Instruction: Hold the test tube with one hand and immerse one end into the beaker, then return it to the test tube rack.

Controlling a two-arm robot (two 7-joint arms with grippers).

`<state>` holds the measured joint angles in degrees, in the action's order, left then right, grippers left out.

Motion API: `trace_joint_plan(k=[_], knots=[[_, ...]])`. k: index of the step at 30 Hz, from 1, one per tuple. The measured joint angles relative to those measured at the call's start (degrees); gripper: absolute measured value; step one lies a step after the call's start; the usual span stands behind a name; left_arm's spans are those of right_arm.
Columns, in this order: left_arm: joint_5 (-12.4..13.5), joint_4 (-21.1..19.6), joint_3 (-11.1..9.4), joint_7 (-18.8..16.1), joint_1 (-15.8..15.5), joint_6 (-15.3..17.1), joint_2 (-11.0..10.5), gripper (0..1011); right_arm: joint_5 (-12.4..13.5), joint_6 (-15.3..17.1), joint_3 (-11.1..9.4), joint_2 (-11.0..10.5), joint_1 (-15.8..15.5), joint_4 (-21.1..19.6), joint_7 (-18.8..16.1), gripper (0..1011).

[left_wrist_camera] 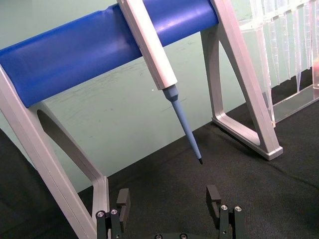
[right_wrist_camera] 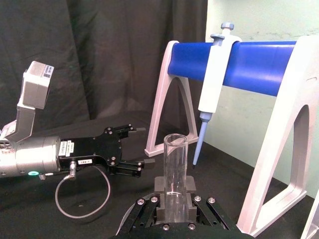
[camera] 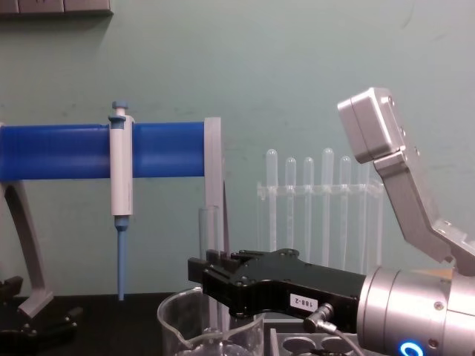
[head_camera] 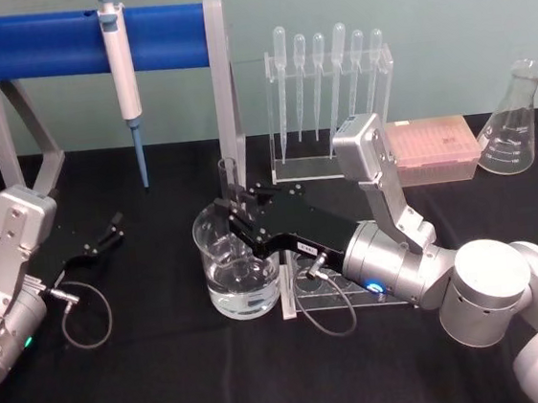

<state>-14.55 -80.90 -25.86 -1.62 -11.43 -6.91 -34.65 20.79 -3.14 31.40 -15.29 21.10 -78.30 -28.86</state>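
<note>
Right tool (head_camera: pixel 239 207): black, screw-fastened, white label; silver wrist, blue light ring, grey looped cable. Left tool (head_camera: pixel 113 229): black, green wrist light.

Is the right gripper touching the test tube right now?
Touching. The right wrist view shows the test tube upright, clamped between the fingers of the right gripper.

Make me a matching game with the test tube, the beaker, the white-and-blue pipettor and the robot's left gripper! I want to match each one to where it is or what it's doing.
Things:
1. test tube
2. beaker
3. pipettor
4. left gripper

Places or states:
A. hangs from the blue bar
B. open and holding nothing, on the robot's left side
C. held upright in the right gripper
D. has clear liquid in it

Right pairs: 1-C, 2-D, 3-A, 4-B.
</note>
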Motion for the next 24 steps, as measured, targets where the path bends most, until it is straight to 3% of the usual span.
trace_joint_plan(k=[24], knots=[[0.00, 0.00, 0.00, 0.00, 0.00, 0.00, 0.00, 1000, 0.00, 0.00, 0.00, 0.00, 0.00, 0.00, 0.00, 226]])
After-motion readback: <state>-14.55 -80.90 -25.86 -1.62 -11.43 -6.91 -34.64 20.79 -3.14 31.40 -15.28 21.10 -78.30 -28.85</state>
